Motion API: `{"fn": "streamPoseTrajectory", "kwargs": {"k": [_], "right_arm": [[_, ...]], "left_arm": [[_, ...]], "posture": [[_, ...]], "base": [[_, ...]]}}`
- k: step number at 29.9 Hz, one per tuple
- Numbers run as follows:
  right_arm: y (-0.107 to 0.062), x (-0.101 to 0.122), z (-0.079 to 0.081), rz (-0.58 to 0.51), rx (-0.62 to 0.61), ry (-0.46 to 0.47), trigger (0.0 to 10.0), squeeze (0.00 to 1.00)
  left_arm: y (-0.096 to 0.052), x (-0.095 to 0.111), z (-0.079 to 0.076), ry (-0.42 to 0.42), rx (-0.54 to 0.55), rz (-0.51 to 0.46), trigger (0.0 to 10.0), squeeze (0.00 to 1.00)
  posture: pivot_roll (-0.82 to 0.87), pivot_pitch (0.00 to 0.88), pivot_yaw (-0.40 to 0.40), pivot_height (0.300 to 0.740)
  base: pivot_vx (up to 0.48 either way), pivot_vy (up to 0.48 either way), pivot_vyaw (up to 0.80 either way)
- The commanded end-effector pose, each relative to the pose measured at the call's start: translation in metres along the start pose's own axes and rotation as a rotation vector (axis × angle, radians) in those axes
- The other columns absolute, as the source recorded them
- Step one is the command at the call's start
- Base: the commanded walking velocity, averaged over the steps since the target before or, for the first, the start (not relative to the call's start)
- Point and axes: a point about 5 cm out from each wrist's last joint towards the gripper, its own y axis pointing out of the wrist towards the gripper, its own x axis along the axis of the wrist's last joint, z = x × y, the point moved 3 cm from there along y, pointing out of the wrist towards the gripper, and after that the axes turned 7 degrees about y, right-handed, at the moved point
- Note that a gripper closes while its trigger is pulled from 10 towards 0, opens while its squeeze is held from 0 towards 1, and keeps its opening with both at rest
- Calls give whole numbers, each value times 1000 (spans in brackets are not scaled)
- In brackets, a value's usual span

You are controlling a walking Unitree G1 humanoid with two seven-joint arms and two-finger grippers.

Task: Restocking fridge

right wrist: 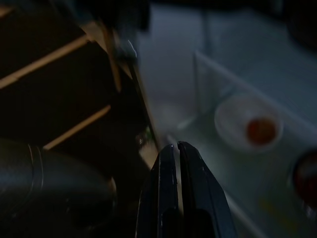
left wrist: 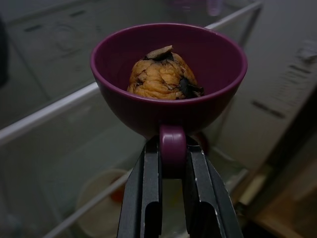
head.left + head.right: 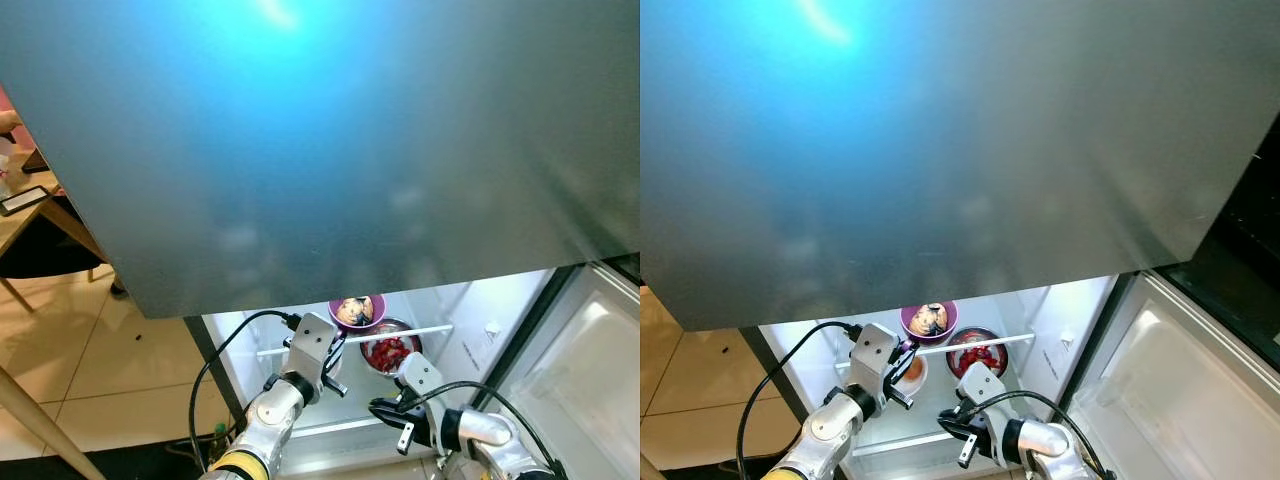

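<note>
My left gripper (image 2: pixel 172 154) is shut on the handle tab of a purple bowl (image 2: pixel 168 94) that holds a brown lump of food. It holds the bowl (image 3: pixel 357 311) up at the open lower fridge compartment, just above a white shelf rail (image 3: pixel 420 331). A metal bowl of red food (image 3: pixel 388 353) sits on the shelf behind the rail. A white bowl with something orange in it (image 1: pixel 249 126) stands lower on the shelf. My right gripper (image 3: pixel 388 412) hovers shut and empty in front of the shelf, to the right of the left arm.
The closed grey upper fridge door (image 3: pixel 320 150) looms over the scene. The lower door (image 3: pixel 590 360) stands open on the right, showing its pale bins. A wooden table (image 3: pixel 35 215) with a phone stands at the left over the tiled floor (image 3: pixel 120 370).
</note>
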Motion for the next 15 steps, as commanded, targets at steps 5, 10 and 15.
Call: {"fn": "streamPoseTrajectory", "kwargs": {"k": [5,10,15], "right_arm": [[0,43,-12,-178,-43,-45,10000,0],[-1,55,-17,-241,-67,-9,10000,0],[-4,54,-23,-270,-112,62,10000,0]], "left_arm": [[9,20,11,-21,96,-80,10000,0],[12,27,11,-21,112,-100,10000,0],[13,29,9,-17,109,-109,10000,0]], "posture": [[-46,10,14,740],[-44,12,10,740],[-43,15,9,740]], "base": [[0,0,0],[0,0,0],[0,0,0]]}}
